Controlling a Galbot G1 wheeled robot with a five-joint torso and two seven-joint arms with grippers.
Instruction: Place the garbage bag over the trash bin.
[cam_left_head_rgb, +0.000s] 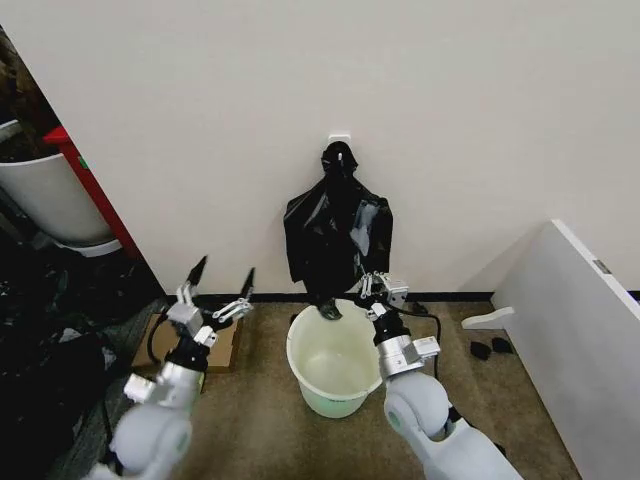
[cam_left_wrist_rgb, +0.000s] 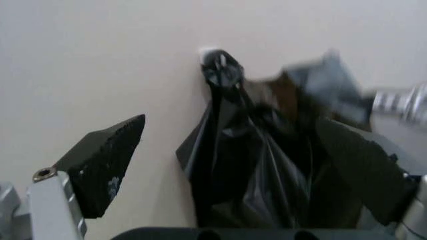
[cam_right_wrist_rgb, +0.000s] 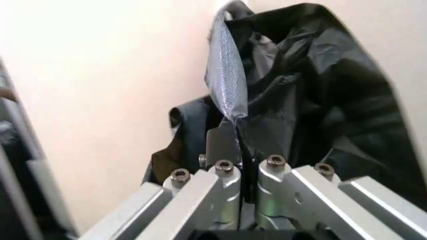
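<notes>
Overhead, garbage bag (cam_left_head_rgb: 337, 232) in clamped right gripper (cam_left_head_rgb: 380, 290), above trash bin (cam_left_head_rgb: 300, 363); left gripper (cam_left_head_rgb: 222, 283) agape.

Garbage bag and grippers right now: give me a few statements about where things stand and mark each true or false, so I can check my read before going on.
1. The garbage bag hangs from a hook on the wall above the trash bin. True.
2. The bag already lines the bin. False: it hangs above it, and the bin's inside is bare.
3. The right gripper is shut on the bag's lower edge. True, the right wrist view shows its fingers closed on the plastic.
4. The left gripper also grips the bag. False: it is open, off to the bag's left, touching nothing.
5. The bin lies tipped over. False: it stands upright on the floor.
</notes>
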